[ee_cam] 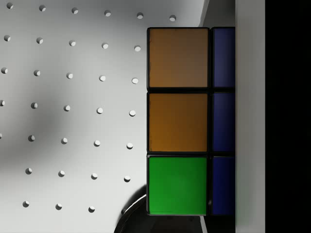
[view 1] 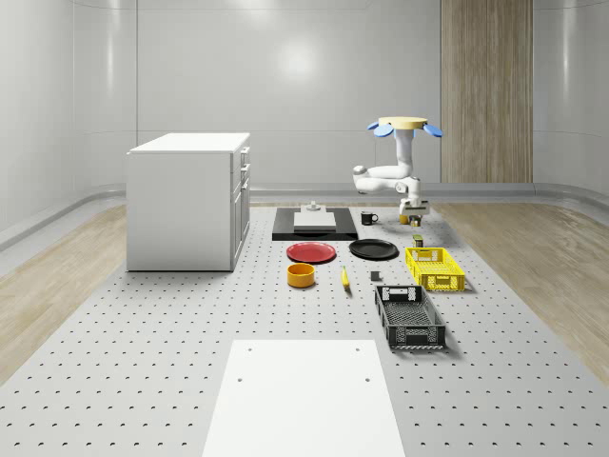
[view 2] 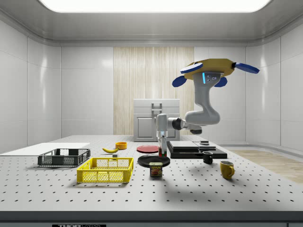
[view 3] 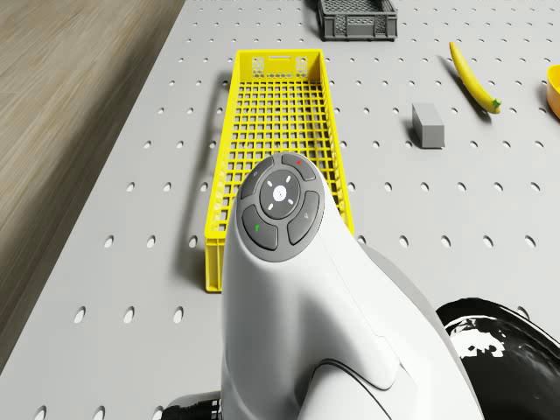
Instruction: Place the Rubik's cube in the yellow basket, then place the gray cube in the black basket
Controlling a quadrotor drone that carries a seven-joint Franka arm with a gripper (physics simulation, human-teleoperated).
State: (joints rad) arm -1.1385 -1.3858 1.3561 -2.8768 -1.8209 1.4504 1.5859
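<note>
The Rubik's cube (ee_cam: 178,121) shows orange, green and blue tiles and sits flush against one pale finger (ee_cam: 250,116) in the wrist view. My gripper (view 2: 163,150) is shut on it and holds it well above the table, beside the black plate (view 2: 154,161). In the whole-scene view the gripper (view 1: 413,214) hangs beyond the far end of the yellow basket (view 1: 425,252). The drone (view 2: 213,70) hovers high over that spot. Both baskets are empty: the yellow basket (view 3: 220,175) and, past it, the black basket (view 3: 357,26). Beside them lies the gray cube (view 3: 428,124).
A banana (view 3: 472,77), orange bowl (view 1: 301,275), red plate (view 1: 311,252) and black plate (view 1: 373,249) lie mid-table. A SPAM can (view 2: 155,169), black mug (view 2: 207,157) and yellow mug (view 2: 227,169) stand near the gripper. A white cabinet (view 1: 188,200) is at the whole-scene view's left.
</note>
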